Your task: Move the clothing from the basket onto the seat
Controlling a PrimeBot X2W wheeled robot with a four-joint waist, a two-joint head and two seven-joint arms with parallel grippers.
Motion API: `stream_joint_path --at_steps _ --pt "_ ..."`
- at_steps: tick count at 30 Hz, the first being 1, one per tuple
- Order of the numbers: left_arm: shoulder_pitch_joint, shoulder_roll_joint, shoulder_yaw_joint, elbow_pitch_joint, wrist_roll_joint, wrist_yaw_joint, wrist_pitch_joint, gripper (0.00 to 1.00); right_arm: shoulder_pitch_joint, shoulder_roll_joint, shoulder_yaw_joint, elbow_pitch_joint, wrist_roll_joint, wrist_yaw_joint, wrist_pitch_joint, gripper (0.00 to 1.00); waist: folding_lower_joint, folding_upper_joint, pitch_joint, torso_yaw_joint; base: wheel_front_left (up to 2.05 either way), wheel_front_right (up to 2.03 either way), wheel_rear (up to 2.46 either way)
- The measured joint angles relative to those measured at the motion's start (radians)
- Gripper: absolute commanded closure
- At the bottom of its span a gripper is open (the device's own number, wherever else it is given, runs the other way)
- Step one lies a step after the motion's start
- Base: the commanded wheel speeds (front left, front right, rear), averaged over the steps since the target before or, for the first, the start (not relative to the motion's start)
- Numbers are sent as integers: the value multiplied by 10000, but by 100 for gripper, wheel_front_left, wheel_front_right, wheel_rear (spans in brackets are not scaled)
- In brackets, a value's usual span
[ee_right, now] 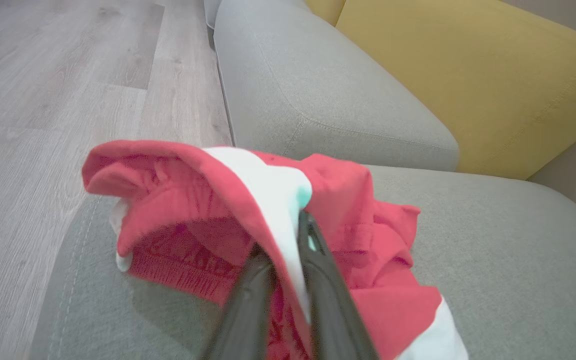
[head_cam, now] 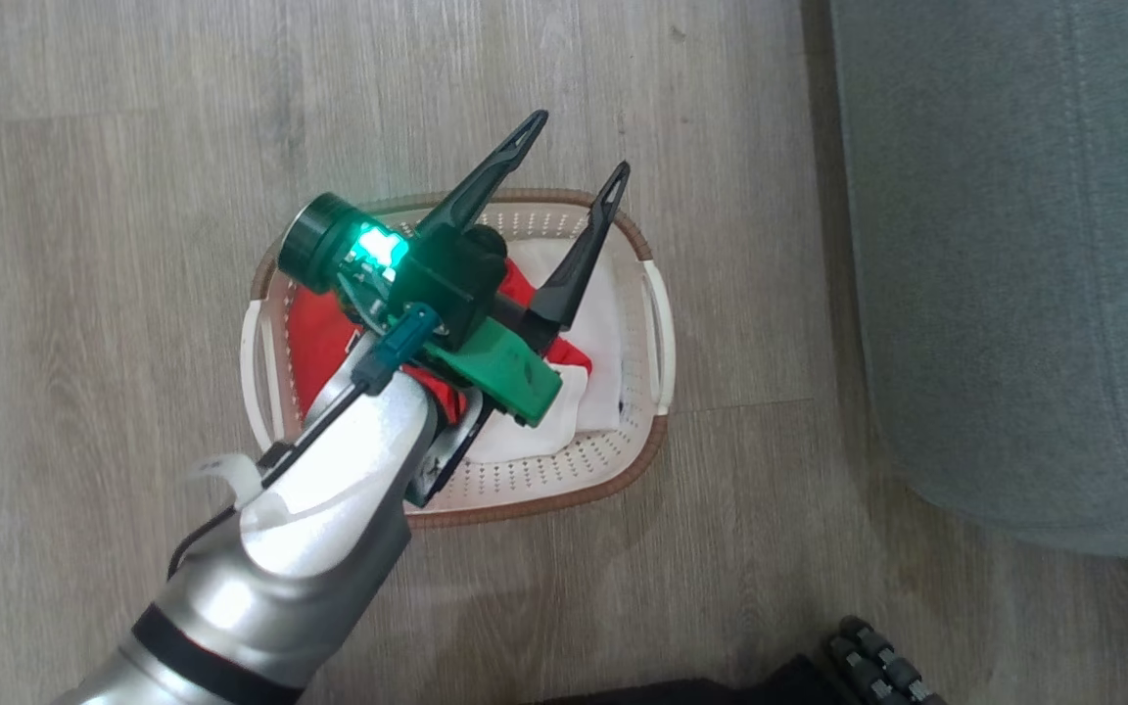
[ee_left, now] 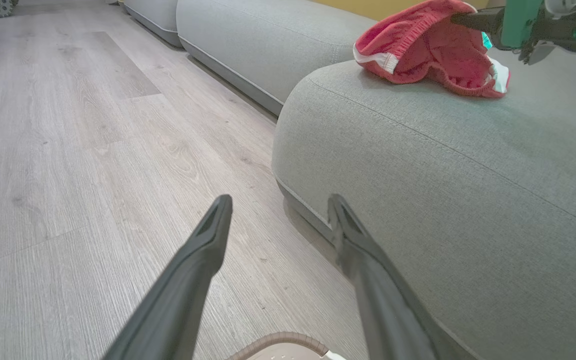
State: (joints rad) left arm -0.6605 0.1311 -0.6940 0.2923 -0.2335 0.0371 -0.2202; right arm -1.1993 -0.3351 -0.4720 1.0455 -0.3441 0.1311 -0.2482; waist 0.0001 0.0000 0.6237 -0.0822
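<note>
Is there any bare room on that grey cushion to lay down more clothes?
Yes. The seat is bare from its rounded near edge up to the clothing, and again between the clothing and the yellow cushion. It is crowded where the right claw pinches the clothing. The basket, under the open left claw, is crowded too.

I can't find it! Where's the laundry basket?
In the head view the basket sits on the wooden floor, under the open left gripper, left of the grey sofa seat.
</note>
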Motion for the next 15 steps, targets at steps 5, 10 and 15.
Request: stream_joint_path --at_steps 5,10,15 --pt "13 69 12 159 -134 59 0 0 489 176 466 17 234 0 -42 0 0 0 -234 -110 0 0 0" --pt "152 107 52 295 -311 92 -19 0 1368 368 1379 -667 1250 0 -44 0 0 0 -656 -240 0 0 0" --pt "578 121 290 403 -679 163 -132 0 2492 445 2479 -1384 2414 0 -44 0 0 0 -1298 -358 0 0 0"
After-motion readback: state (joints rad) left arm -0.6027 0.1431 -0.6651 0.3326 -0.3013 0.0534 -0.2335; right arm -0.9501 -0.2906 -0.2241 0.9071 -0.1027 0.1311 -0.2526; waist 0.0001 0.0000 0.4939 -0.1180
